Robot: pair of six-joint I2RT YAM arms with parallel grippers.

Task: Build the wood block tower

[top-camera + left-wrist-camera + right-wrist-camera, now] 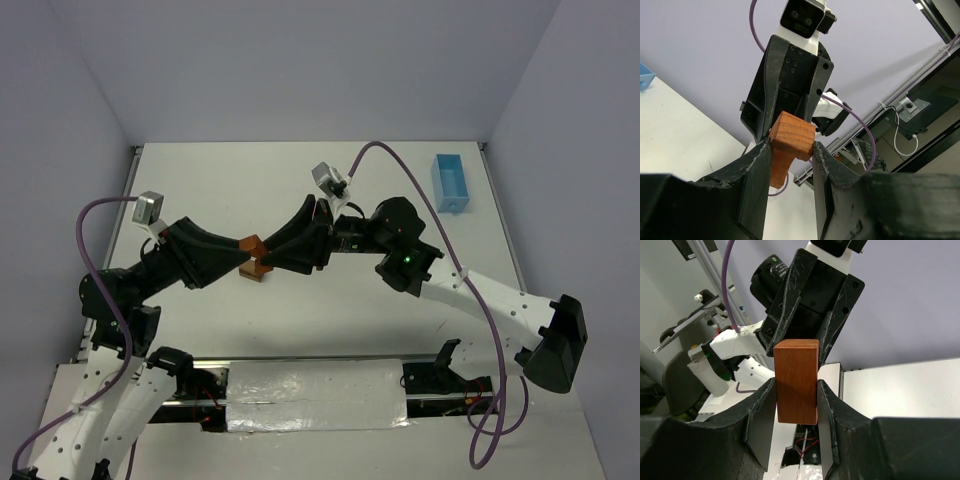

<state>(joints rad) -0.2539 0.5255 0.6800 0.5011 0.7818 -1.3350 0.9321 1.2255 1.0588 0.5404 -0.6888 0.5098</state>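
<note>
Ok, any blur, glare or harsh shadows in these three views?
Top external: even light, soft shadows, no glare; the wood block is tiny. Left wrist: block sharp, left gripper nearly featureless black. Right wrist: block sharp, background soft.

The block [796, 380] is reddish-brown with fine straight grain, and more orange on its top face. Its lower part is reddish-brown too. The left tool [790, 152] and right tool [796, 395] are matte black. The cables [378, 144] are purple, the tray [451, 183] light blue, the tabletop [220, 190] white
</note>
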